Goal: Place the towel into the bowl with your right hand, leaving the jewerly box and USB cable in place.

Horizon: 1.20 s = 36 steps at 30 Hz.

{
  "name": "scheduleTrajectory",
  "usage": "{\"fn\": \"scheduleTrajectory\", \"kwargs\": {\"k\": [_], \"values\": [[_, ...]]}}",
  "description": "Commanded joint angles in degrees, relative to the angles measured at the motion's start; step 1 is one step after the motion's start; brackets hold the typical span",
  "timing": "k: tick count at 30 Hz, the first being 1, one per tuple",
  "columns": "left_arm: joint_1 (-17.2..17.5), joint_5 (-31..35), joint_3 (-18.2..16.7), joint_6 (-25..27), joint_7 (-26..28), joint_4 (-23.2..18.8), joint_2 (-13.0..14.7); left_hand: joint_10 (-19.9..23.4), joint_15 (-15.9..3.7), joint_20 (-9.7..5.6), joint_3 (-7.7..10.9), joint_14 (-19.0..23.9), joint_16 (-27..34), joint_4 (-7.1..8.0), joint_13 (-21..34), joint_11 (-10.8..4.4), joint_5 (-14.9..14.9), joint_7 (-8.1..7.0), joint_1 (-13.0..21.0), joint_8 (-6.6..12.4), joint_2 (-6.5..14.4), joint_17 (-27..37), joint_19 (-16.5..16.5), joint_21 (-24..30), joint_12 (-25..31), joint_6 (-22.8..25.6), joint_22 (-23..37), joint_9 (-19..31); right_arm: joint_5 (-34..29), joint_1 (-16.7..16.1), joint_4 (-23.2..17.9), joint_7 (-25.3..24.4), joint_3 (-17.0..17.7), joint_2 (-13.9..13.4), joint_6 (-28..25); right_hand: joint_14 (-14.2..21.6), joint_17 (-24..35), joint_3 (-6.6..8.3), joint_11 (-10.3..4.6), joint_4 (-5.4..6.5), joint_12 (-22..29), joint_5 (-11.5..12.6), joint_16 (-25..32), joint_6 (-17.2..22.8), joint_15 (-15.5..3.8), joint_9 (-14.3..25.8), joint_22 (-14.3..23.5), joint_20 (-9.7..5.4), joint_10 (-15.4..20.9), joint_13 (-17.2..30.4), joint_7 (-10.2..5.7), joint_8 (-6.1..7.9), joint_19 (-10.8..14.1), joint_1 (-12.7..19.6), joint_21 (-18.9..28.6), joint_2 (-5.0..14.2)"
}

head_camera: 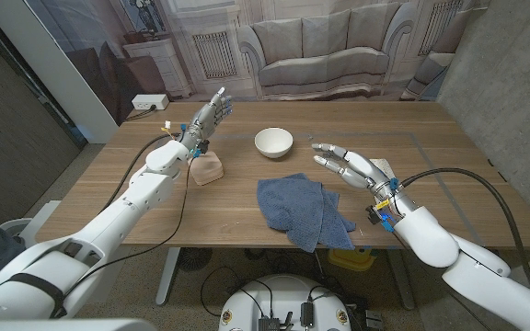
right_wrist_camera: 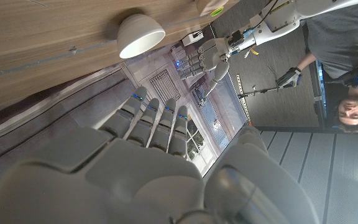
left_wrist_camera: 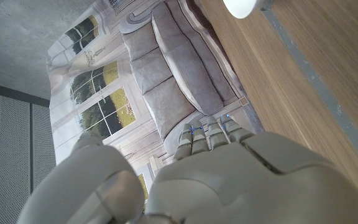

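Observation:
A crumpled blue towel lies on the wooden table near the front middle. A white bowl stands empty behind it, and I see the bowl again from the right wrist and at the edge from the left wrist. A pinkish jewelry box sits left of the towel. My right hand hovers just right of the towel's far corner, fingers spread, holding nothing. My left hand is raised above and behind the box, fingers extended, empty. A small pale item lies behind my right hand, too hidden to identify.
A printed backdrop of a sofa hangs behind the table's far edge. A white power strip lies on the table at the back left. A person stands off to the side in the right wrist view.

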Motion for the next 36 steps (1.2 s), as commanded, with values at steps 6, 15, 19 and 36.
{"fn": "scheduleTrajectory", "kwargs": {"k": [6,15,19,36], "values": [[-1.89,0.37,0.79,-0.17,-1.21,2.54,-1.01,0.26,-0.12,-0.49,-0.40,0.15,0.54,0.34,0.00,-0.04,-0.07,-0.12,0.37,-0.04,0.16,0.11,-0.05,0.41,-0.10,0.69,0.24,0.12,-9.81,-0.71,-1.22,-2.44,0.05,-1.10,-2.38,0.92,0.25,0.56,-0.65,-0.04,0.17,0.71,0.28,1.29,-3.82,0.21,0.22,-4.51,1.12,0.09,-0.39,0.42,0.85,0.28,0.20,1.99],[-2.96,0.59,1.09,0.11,-1.56,3.86,-1.41,0.24,-0.08,-0.52,-0.48,0.18,0.54,0.33,0.00,0.03,-0.11,-0.07,0.42,-0.08,0.20,0.11,-0.03,0.42,-0.14,0.66,0.24,0.12,-14.34,-0.07,-1.35,-2.76,-0.03,-2.39,-4.04,1.28,0.26,0.91,-0.91,0.00,0.19,0.92,0.19,1.93,-4.30,0.23,0.22,-4.81,1.60,0.10,-0.81,0.47,1.24,0.40,0.16,2.77],[-3.53,0.66,1.25,0.36,-1.73,4.48,-1.64,0.23,-0.13,-0.51,-0.51,0.16,0.52,0.33,0.00,-0.05,-0.12,-0.08,0.43,-0.08,0.22,0.11,-0.03,0.42,-0.15,0.69,0.24,0.12,-17.56,0.44,-0.93,-3.71,-0.45,-3.09,-4.19,1.30,0.25,0.97,-0.96,-0.01,0.11,1.00,0.11,1.95,-4.70,0.23,0.22,-4.99,1.57,0.11,-1.04,0.39,1.35,0.41,0.13,2.92],[-4.58,1.21,1.56,2.35,-1.66,3.82,-0.87,0.24,-0.14,-0.46,-0.63,0.11,0.48,0.31,0.00,-0.06,-0.16,-0.16,0.53,-0.14,0.32,0.11,-0.02,0.42,-0.19,0.66,0.25,0.13,-22.95,1.12,-1.78,-2.38,-0.79,-6.68,-6.72,1.25,0.09,1.70,-1.15,-1.37,-0.55,1.70,-0.42,1.03,-5.29,0.26,0.09,-5.59,0.80,0.13,-1.61,-0.30,1.44,2.23,-0.30,2.93]]}}
